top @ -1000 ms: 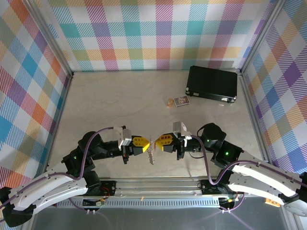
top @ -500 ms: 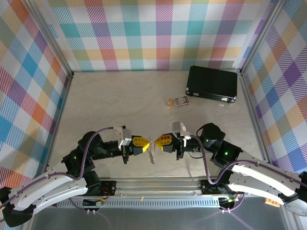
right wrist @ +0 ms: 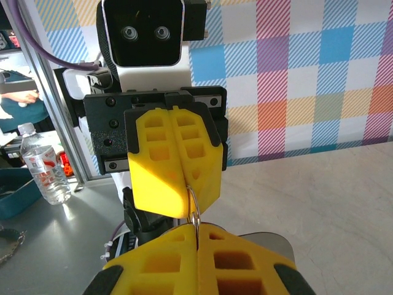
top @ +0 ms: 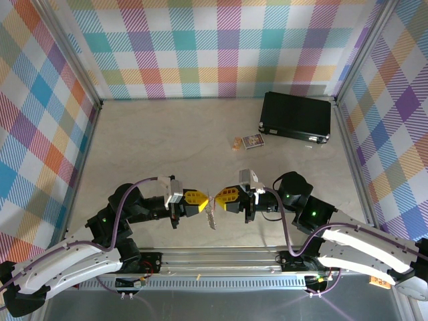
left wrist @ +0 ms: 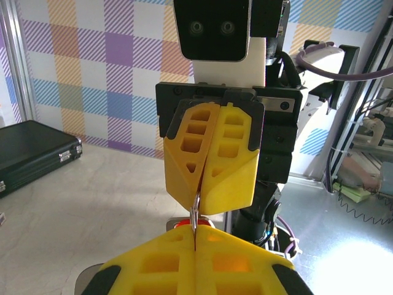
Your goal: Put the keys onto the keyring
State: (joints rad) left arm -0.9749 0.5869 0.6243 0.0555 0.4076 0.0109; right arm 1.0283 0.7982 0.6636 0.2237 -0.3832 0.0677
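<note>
1. At the bottom edge we see our right hand, its two yellow fingers pressed flat together.
2. Facing it, the left hand points toward us, its yellow fingers also pressed together beneath a black mount.
3. A thin silver loop of the keyring bridges the small gap, pinched at each end by a hand.
4. Behind we see the pale table and a plaid wall.
5. A plastic water bottle stands upright at far left.

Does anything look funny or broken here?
Nothing is spilled or broken. One funny thing: the left pincer and the right pincer both pinch the same keyring, nose to nose, with its beaded chain hanging from it.
</note>
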